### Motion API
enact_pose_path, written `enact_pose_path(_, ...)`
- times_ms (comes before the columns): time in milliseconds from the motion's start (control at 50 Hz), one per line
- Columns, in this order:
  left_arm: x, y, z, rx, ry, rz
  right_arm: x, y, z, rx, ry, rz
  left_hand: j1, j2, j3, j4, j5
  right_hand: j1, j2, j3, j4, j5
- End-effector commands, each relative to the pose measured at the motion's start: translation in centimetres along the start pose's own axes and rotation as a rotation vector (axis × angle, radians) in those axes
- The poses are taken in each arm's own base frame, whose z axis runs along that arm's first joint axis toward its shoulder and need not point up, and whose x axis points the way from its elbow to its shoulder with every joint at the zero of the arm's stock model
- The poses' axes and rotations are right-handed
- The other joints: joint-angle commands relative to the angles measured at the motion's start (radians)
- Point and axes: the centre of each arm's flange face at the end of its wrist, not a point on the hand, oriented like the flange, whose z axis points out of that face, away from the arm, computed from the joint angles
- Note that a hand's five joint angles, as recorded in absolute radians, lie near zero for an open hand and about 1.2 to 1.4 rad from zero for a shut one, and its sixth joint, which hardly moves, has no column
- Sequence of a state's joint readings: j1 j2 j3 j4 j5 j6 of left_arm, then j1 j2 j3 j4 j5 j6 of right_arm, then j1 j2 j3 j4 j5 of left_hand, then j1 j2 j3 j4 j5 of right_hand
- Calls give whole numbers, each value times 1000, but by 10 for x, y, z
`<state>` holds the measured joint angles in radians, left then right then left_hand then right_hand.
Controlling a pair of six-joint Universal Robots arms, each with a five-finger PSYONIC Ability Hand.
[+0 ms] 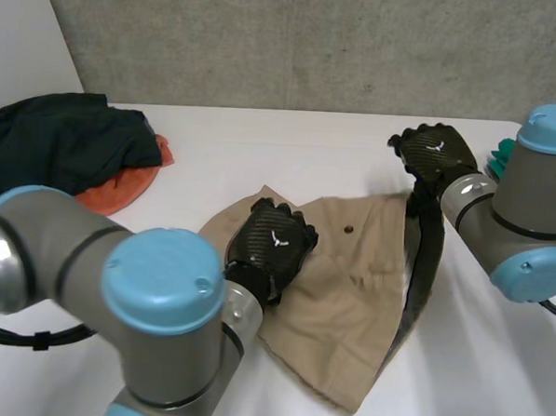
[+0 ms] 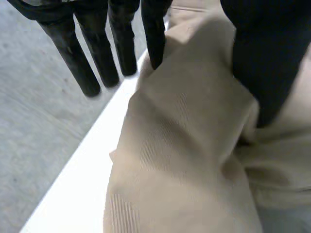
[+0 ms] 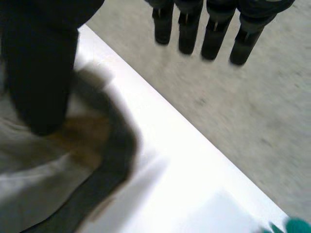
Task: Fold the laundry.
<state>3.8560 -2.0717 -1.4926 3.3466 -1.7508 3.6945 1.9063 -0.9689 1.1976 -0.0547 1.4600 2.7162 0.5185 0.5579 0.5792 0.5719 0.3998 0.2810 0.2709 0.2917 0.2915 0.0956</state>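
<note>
Left hand [image 1: 271,245] sits on the middle-left part of the tan garment [image 1: 348,286]. From its wrist cam, the thumb [image 2: 262,63] is over a bunched-up fold while the fingers [image 2: 99,53] stick out straight past the cloth's edge, one tip touching it. So it's not pinching the fabric.

Right hand [image 1: 437,153] is up off the table [image 1: 290,157] at the garment's far right corner. Its thumb is pressed onto the cloth, gripping it, and a dark strip [image 1: 415,271] of the same garment hangs from it down to the tabletop.

Rest of the garment lies spread out on the white table, with a little dark button [image 1: 350,229] facing up. Way off at the far left there's a heap of dark clothes [image 1: 62,141] on top of something orange [image 1: 121,186], well apart from the garment. Something green [image 1: 500,159] pokes out just behind the right arm.
</note>
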Motion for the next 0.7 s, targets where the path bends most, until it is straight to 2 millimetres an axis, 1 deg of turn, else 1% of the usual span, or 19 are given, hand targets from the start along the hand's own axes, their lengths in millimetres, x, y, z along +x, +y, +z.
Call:
enact_pose_path(20, -24, -29, -14, 60, -47, -22, 21, -27, -32, -14, 103, -2, -272, -312, -333, -326, -328, -106, -96, -117, -117, -96)
enact_pose_path(80, -49, -47, -31, 117, -102, -36, 25, -40, -57, -35, 88, 14, -305, -344, -366, -358, -361, -106, -96, -117, -117, -96)
enact_pose_path(120, -63, -53, -37, 135, -138, -42, 27, -47, -70, -46, 81, 27, -311, -350, -372, -364, -367, -106, -96, -117, -117, -96)
enact_pose_path(140, -71, -56, -40, 144, -157, -46, 28, -52, -83, -69, 82, 50, -311, -350, -372, -364, -367, -106, -96, -117, -117, -96)
enact_pose_path(160, -84, -60, -46, 161, -184, -51, 28, -53, -89, -79, 76, 65, -311, -350, -372, -364, -367, -106, -96, -117, -117, -96)
enact_pose_path(200, -93, -62, -50, 177, -188, -52, 28, -55, -100, -103, 66, 103, -314, -353, -374, -367, -370, -106, -96, -117, -117, -96)
enact_pose_path(220, -99, -58, -50, 176, -176, -52, 26, -55, -110, -130, 52, 141, -317, -356, -377, -370, -373, -106, -96, -117, -117, -96)
enact_pose_path(280, -110, -45, -46, 144, -155, -55, 21, -52, -126, -171, 33, 221, -317, -356, -377, -370, -373, -106, -96, -117, -117, -96)
enact_pose_path(300, -119, -33, -42, 110, -147, -61, 19, -49, -129, -186, 25, 243, -317, -356, -377, -370, -373, -106, -96, -117, -117, -96)
enact_pose_path(340, -126, -22, -38, 69, -133, -74, 14, -43, -133, -214, 9, 290, -317, -356, -377, -370, -373, -106, -96, -117, -117, -96)
enact_pose_path(360, -130, -16, -37, 49, -125, -82, 6, -34, -137, -248, -20, 344, -317, -356, -377, -370, -373, -106, -96, -117, -117, -96)
enact_pose_path(380, -135, -5, -34, 11, -101, -104, 3, -31, -138, -259, -32, 365, -317, -356, -377, -370, -373, -106, -96, -117, -117, -96)
enact_pose_path(420, -136, 8, -27, -27, -69, -132, -6, -23, -142, -289, -56, 410, -317, -356, -377, -370, -373, -106, -96, -117, -117, -96)
enact_pose_path(440, -135, 15, -23, -46, -47, -145, -12, -15, -145, -320, -72, 455, -314, -353, -375, -367, -370, -106, -96, -117, -117, -96)
enact_pose_path(460, -131, 29, -14, -82, -2, -173, -15, -12, -146, -333, -80, 475, -314, -353, -374, -367, -370, -106, -96, -117, -117, -96)
enact_pose_path(520, -121, 52, 0, -133, 74, -205, -35, 7, -141, -378, -119, 535, -311, -350, -372, -364, -367, -106, -96, -117, -117, -96)
enact_pose_path(580, -115, 61, 8, -155, 109, -216, -55, 26, -131, -404, -147, 560, -305, -344, -366, -358, -361, -106, -96, -117, -117, -96)
enact_pose_path(660, -105, 80, 21, -200, 148, -234, -73, 33, -127, -401, -177, 545, -284, -324, -345, -338, -340, -106, -96, -117, -117, -96)
enact_pose_path(700, -98, 88, 27, -220, 172, -241, -81, 38, -122, -398, -177, 531, -217, -257, -278, -271, -273, -106, -96, -117, -117, -96)
